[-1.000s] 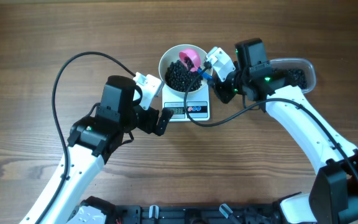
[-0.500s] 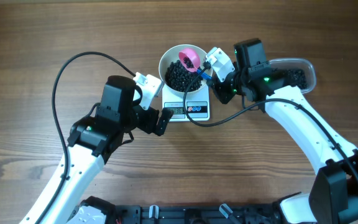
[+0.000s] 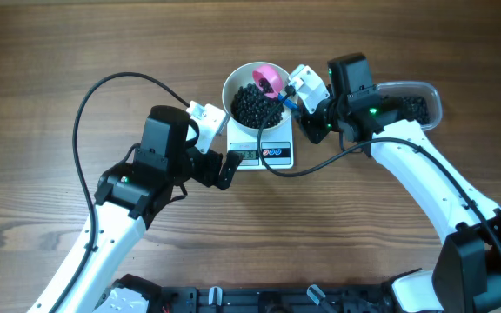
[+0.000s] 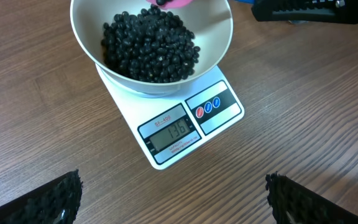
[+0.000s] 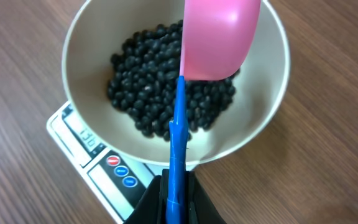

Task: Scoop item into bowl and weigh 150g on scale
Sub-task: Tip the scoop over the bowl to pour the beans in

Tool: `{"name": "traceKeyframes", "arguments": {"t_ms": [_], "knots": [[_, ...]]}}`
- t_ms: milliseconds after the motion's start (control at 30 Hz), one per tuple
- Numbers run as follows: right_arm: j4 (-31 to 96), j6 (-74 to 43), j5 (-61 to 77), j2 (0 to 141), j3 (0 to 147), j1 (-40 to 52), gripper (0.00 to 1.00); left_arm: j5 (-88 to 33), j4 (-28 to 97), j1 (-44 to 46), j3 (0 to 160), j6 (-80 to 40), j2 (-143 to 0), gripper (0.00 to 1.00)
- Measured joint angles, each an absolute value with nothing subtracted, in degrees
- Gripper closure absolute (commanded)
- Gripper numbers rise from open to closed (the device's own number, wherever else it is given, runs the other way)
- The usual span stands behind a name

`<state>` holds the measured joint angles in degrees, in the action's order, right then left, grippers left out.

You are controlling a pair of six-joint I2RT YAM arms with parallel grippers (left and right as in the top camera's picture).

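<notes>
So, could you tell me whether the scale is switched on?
On. The scale shows digits on its display, with the bowl resting on it.

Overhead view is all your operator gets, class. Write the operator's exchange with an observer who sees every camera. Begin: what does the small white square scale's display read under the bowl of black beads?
Observer: In the left wrist view the small white square scale appears to read 136, under the round white bowl of black beads.
Operator: Is the right gripper gripping the scoop?
Observer: Yes. The right wrist view shows the right gripper shut on the handle of the blue-handled pink plastic scoop, held over the bowl.
Operator: Is the left gripper holding anything?
Observer: No. The left gripper is open, with only the wooden table between its fingers.
</notes>
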<state>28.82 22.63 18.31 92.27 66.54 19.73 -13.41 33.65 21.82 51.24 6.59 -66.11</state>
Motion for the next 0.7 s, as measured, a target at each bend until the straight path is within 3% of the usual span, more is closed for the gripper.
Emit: {"name": "traceKeyframes", "arguments": {"t_ms": [700], "knots": [[29.10,22.57,17.04,92.27,66.52,19.84,0.96,-13.41,33.65,21.82,51.24,6.59,-66.11,0.00]]}}
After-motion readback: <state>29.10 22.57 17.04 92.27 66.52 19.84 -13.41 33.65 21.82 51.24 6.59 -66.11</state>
